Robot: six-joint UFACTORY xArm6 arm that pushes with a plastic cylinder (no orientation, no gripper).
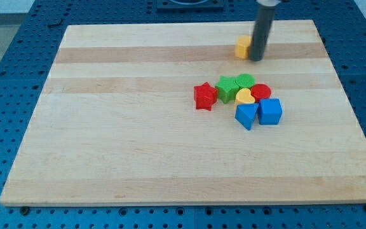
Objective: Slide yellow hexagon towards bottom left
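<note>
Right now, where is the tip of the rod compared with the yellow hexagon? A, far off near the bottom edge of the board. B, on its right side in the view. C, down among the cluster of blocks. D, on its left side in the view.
B: my tip sits just to the view's right of the yellow hexagon, close against it near the board's top edge.

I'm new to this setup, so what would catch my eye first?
The dark rod near the view's top, my tip set against the right side of the yellow hexagon. Below it sits a tight cluster: red star, green blocks, yellow heart, red round block, two blue blocks.
</note>
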